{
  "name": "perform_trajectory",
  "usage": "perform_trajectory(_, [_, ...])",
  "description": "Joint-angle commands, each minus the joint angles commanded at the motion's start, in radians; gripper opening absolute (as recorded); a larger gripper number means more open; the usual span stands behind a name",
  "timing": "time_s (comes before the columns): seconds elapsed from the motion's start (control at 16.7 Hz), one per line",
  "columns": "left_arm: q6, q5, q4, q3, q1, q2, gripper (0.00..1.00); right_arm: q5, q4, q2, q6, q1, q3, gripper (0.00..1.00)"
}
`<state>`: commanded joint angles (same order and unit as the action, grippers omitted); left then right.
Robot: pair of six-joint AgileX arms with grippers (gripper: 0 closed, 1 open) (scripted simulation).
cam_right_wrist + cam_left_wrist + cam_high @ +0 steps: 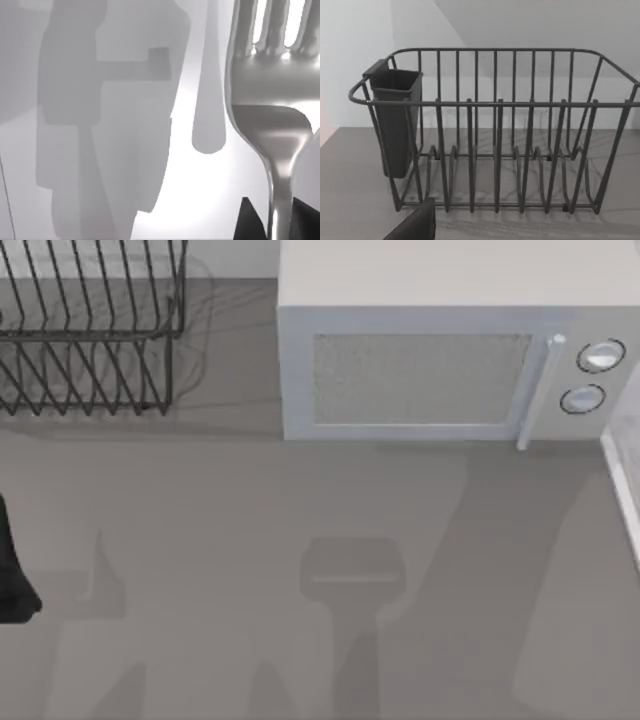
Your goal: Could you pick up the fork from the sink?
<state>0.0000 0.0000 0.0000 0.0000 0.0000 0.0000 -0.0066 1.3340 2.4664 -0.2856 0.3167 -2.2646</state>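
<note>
Two big fixtures stand at the back of the grey counter: a white microwave and, to the microwave's left, a dark wire dish rack. The left wrist view faces that rack head-on, with a dark utensil cup hung on one end of it. My left arm sits parked at the counter's left edge, far to the left of and forward of the microwave; I cannot tell how its pincer stands. Smaller and closer, the right wrist view has the fork running up from the right gripper, tines away from the wrist and the neck of the handle pinched between the two dark fingertips, so that pincer is closed onto the fork. The fork's shadow falls on a pale surface apart from it, so I judge it lifted: the pick-up looks essentially done, with only holding it steady left.
</note>
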Motion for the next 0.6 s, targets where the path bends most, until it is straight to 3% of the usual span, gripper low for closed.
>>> perform_trajectory(0.36, [0.000, 0.000, 0.000, 0.000, 0.000, 0.000, 1.00, 0.000, 0.017, -0.010, 0.003, -0.003, -0.014, 0.00])
perform_trajectory(0.6, [0.000, 0.000, 0.000, 0.000, 0.000, 0.000, 1.00, 0.019, 0.033, -0.119, 0.112, -0.088, -0.006, 0.00])
